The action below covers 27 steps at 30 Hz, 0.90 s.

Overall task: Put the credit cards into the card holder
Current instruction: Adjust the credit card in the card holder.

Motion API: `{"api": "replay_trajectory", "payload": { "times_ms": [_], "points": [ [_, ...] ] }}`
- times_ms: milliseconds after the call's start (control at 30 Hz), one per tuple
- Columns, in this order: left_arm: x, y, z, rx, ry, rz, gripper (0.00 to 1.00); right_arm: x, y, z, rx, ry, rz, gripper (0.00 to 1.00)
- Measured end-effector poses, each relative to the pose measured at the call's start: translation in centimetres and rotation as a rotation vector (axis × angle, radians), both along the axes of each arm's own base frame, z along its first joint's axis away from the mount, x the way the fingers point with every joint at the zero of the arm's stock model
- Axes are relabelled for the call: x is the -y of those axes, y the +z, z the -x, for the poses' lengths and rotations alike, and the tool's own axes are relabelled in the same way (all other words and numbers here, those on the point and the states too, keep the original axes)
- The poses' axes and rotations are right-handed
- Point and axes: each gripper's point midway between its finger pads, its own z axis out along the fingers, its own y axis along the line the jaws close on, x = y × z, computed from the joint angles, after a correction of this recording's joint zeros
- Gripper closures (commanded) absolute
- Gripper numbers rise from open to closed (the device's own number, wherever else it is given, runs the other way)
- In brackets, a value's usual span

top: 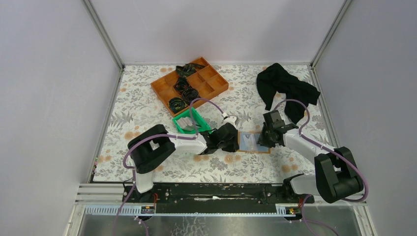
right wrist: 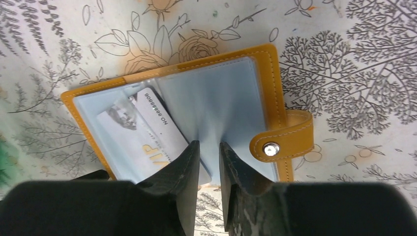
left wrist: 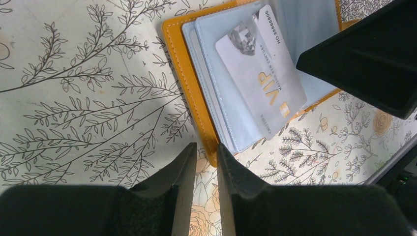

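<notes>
The orange compartment tray (top: 216, 84) sits toward the back of the floral-covered table (top: 142, 98). Several of its cells hold dark coiled bands (top: 184, 88). Just in front of it is the green bin (top: 198, 119), with pale flat pieces inside. A black cloth (top: 285, 86) lies crumpled at the back right, well apart from both.

The card holder (right wrist: 221, 98) lies open and flat on the table between the two grippers, its pale blue-grey sleeves facing up. Its snap tab (right wrist: 282, 140) is folded out past one edge. One credit card (left wrist: 260, 73), whitish with gold VIP lettering, rests slantwise on the half of the holder nearer the left arm. One end of the card sits under a clear sleeve.

The left gripper (left wrist: 206, 147) is low at the holder's orange border, its jaws only a narrow slit apart. The holder's near corner sits right at that slit, and nothing is clamped between the fingers.

The right gripper (right wrist: 209, 145) is over the other half of the holder, beside the snap tab, its jaws likewise a little apart. A sleeve page creases up toward the gap. It seems to touch the fingertips rather than be pinched, though the fingers hide the contact. It is not touching the card.
</notes>
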Motion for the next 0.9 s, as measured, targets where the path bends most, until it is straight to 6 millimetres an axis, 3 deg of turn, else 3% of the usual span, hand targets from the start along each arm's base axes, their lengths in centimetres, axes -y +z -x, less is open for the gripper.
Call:
{"api": "replay_trajectory", "payload": {
  "times_ms": [367,900],
  "points": [
    [0.0,0.0,0.0,0.002,-0.004,-0.004,0.71,-1.0,-0.2,-0.9,0.049,-0.011,-0.161,0.66],
    [0.1,-0.1,0.0,0.001,-0.013,-0.018,0.71,-2.1,-0.2,-0.3,0.090,0.013,-0.270,0.67]
  ]
}}
